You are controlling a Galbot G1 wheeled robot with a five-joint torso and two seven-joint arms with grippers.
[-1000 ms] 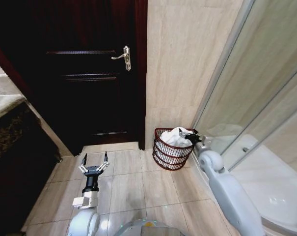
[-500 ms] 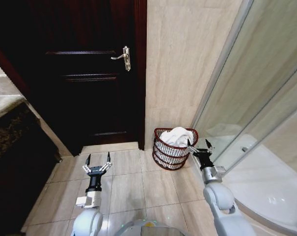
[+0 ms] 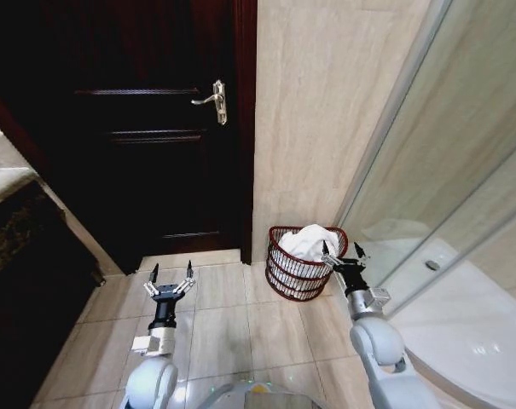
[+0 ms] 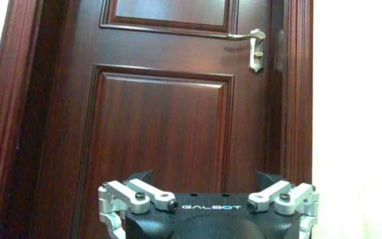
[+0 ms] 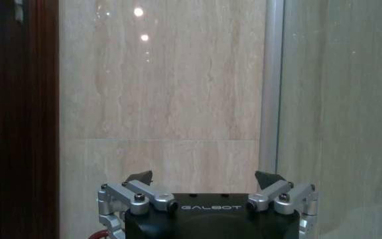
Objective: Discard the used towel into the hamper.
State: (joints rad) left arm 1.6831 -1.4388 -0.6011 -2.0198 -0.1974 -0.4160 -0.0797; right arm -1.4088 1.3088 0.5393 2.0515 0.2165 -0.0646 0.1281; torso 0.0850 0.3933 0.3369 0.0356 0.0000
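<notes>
Against the far beige tiled wall stood the round reddish-brown wire hamper [image 3: 304, 262], crumpled white towel [image 3: 309, 242] inside; just right of it, the right tool [image 3: 341, 250] was released, as was the left tool [image 3: 171, 273].

The hamper [image 3: 304, 264] stands on the floor [image 3: 240, 319] against the wall [image 3: 317, 128], right of the door [image 3: 147, 128]. A towel [image 3: 307, 241] lies in it.

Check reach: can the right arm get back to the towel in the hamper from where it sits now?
Probably yes. The right gripper is open, just beside the hamper rim, and the white towel sits heaped at the open top with nothing between them. The left gripper is off by the door.
</notes>
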